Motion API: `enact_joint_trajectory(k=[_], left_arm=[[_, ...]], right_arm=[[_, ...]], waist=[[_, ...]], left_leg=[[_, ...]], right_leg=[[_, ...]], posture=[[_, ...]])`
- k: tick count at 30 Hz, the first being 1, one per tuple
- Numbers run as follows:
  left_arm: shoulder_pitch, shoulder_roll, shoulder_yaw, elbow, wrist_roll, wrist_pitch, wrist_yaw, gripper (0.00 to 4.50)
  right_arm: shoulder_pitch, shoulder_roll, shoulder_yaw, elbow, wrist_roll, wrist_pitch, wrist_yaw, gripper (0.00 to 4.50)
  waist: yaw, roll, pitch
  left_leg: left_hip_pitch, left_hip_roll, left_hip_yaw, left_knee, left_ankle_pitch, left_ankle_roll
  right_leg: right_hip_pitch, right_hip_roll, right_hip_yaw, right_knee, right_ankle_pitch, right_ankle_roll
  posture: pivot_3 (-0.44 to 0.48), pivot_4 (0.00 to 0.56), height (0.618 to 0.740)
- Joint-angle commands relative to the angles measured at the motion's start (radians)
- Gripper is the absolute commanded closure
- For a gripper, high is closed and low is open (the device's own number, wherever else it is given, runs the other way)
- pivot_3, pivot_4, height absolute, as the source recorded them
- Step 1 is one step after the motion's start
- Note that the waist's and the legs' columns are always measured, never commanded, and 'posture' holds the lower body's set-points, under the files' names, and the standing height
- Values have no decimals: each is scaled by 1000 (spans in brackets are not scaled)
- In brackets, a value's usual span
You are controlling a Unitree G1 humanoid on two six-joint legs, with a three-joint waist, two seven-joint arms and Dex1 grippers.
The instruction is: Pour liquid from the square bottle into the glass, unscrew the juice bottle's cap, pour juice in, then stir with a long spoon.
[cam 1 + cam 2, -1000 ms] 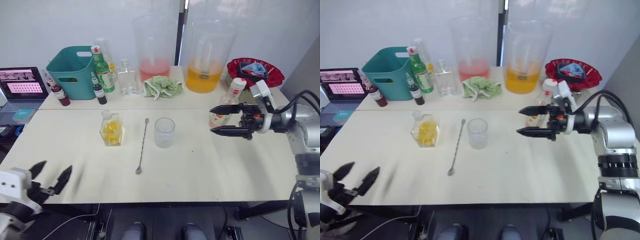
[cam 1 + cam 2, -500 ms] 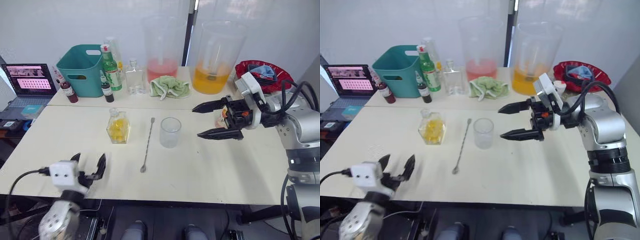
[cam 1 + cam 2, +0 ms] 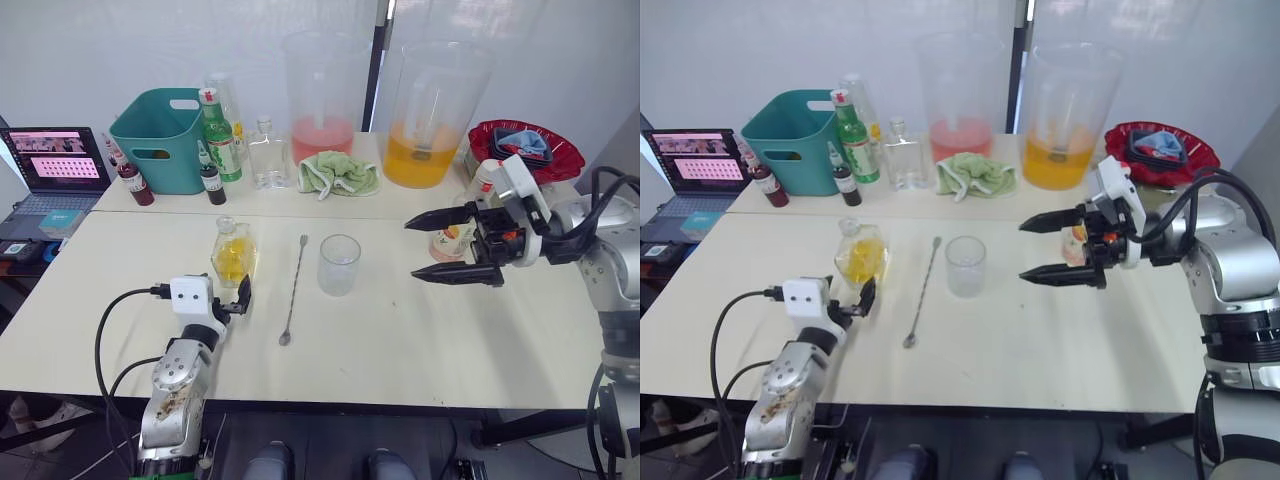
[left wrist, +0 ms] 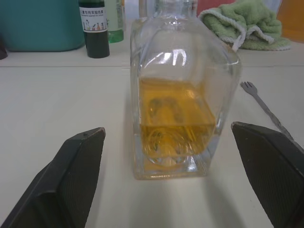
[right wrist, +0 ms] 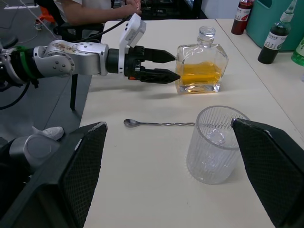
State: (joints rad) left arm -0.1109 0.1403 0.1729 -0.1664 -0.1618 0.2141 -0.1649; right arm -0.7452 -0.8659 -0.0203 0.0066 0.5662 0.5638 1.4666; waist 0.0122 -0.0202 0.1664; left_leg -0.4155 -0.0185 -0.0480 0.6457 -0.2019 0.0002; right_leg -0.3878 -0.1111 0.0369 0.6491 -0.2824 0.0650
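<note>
Head views: square bottle (image 3: 231, 256) standing beside the long spoon (image 3: 292, 289) and empty glass (image 3: 339, 264); left gripper (image 3: 241, 294) nearing it.

Left wrist view: fingers (image 4: 78, 164) spreading wide, holding nothing; should centre, then close low.

Right wrist view: right gripper (image 3: 445, 246) hovering agape, empty.

Bright, even light from above. Soft, faint shadows on the pale table (image 3: 400, 340). White shine on the square bottle (image 4: 178, 90) and on the big jugs (image 3: 430, 100) at the back. Sharp up close, a bit fuzzy far away.
</note>
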Motion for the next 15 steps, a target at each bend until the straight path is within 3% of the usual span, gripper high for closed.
enact_joint_trajectory(k=[1,10,11,15], left_arm=[[-80,10,-5,58,18,-43,18,0],[-238,44,-8,252,12,-98,-25,0],[-245,43,-8,255,11,-101,-23,553],[-247,45,-12,234,12,-97,-20,1711]], right_arm=[[1,-15,-43,-48,28,3,-18,76],[-1,-14,-40,-67,30,1,-46,76],[2,-13,-41,-70,32,2,-49,0],[12,-13,-40,-78,34,2,-56,0]], waist=[[1,0,0],[0,0,0],[0,0,0],[0,-1,0]], left_leg=[[0,0,0,0,0,0],[0,0,0,0,0,0],[0,0,0,0,0,0],[0,0,-1,0,0,0]], right_leg=[[0,0,-1,0,0,0],[0,0,-1,0,0,0],[0,0,-1,0,0,0],[0,0,-1,0,0,0]], posture=[[0,150,740],[0,150,740],[0,150,740],[0,150,740]])
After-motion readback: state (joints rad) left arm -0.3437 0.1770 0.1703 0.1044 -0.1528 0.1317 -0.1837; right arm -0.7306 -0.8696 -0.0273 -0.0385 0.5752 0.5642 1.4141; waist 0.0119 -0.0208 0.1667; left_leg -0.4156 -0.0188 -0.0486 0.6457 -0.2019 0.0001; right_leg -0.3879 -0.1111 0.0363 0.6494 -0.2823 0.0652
